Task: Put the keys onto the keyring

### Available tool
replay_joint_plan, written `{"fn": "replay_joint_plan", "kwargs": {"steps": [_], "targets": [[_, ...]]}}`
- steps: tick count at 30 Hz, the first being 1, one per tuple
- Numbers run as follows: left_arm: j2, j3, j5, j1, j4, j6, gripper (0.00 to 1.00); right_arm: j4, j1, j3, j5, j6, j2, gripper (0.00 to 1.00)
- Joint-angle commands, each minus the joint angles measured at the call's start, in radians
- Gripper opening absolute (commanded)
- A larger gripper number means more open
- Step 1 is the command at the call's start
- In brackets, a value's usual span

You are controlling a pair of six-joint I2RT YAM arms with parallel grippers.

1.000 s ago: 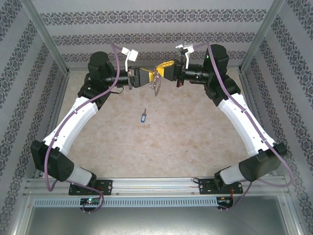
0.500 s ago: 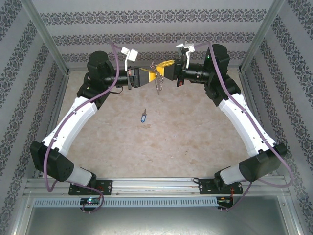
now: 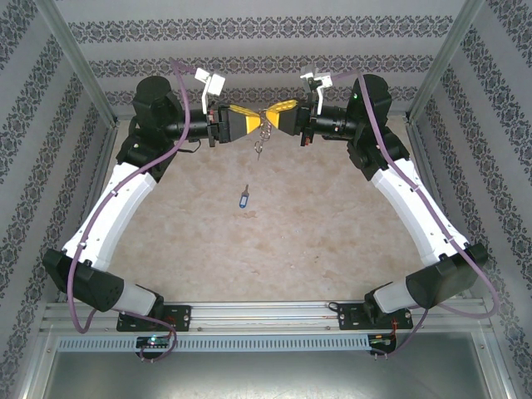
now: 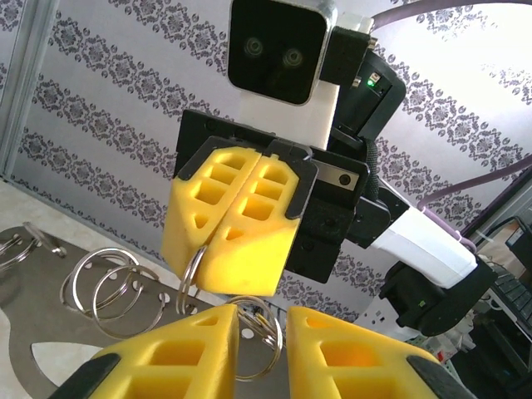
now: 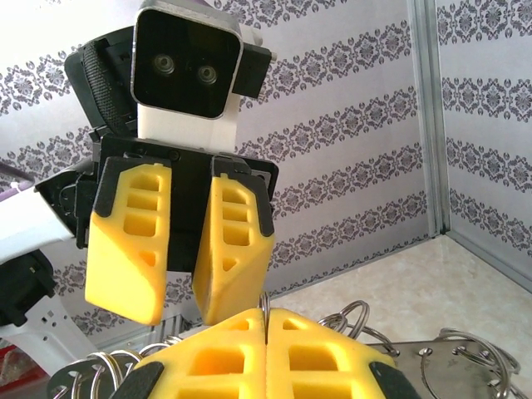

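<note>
left hand (image 3: 254, 124), keyring (image 3: 263, 138), right hand (image 3: 271, 119) (key (image 3: 243, 198) nearer)

Bright and even all over, lit from above. Just faint, soft shadows on the table (image 3: 316, 241). Sharp and clear in the top view. Up close, a bit fuzzy on the near yellow fingers (image 4: 179, 357). Tiny shiny glints on the keyring (image 4: 270, 324).

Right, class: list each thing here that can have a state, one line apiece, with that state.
left gripper: open, fingers a little apart.
right gripper: shut on the keyring.
keyring: held up in the air, dangling from the right gripper.
key: lying on the table, not on the keyring.
</note>
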Motion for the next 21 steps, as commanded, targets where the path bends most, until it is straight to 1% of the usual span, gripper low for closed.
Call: {"fn": "replay_joint_plan", "kwargs": {"steps": [1,8,11,13,21], "targets": [[-0.006,0.024,-0.004,0.009,0.008,0.014,0.22,0.048,0.0,0.034,-0.039,0.006,-0.003,0.0],[0.006,0.078,-0.038,0.017,-0.115,0.104,0.22,0.02,0.015,0.031,-0.045,-0.02,-0.016,0.0],[0.018,0.121,-0.077,0.019,-0.266,0.206,0.22,0.014,0.015,0.027,-0.047,-0.028,-0.021,0.0],[0.028,0.139,-0.08,0.018,-0.318,0.249,0.22,0.008,0.016,0.025,-0.05,-0.032,-0.019,0.0],[0.059,0.163,-0.073,0.002,-0.353,0.285,0.19,-0.02,0.029,0.042,-0.062,-0.053,-0.003,0.0]]}}
